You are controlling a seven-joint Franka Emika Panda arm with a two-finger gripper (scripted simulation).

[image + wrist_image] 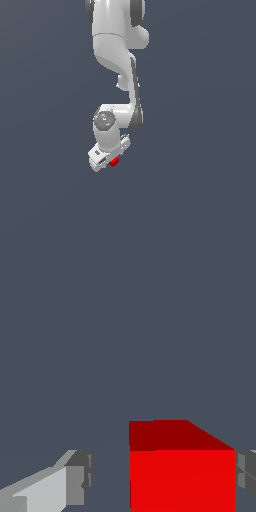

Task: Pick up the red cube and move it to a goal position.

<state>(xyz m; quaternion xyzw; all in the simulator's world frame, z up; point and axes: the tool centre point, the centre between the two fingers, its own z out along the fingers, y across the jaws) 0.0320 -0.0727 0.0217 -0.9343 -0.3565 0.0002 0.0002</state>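
Observation:
The red cube (114, 161) is a tiny bright red block that peeks out from under the white gripper (107, 161) in the exterior view. In the wrist view the cube (182, 476) sits between the two fingers. One fingertip (80, 478) stands apart from the cube with a clear gap. The other fingertip (246, 476) is right beside the cube's opposite face. The gripper (162, 478) is open around the cube and is not clamped on it. The cube's lower part is cut off by the edge of the wrist view.
A plain dark grey surface (200, 200) fills both views. The white arm (117, 55) reaches down from the top of the exterior view. No goal marker shows.

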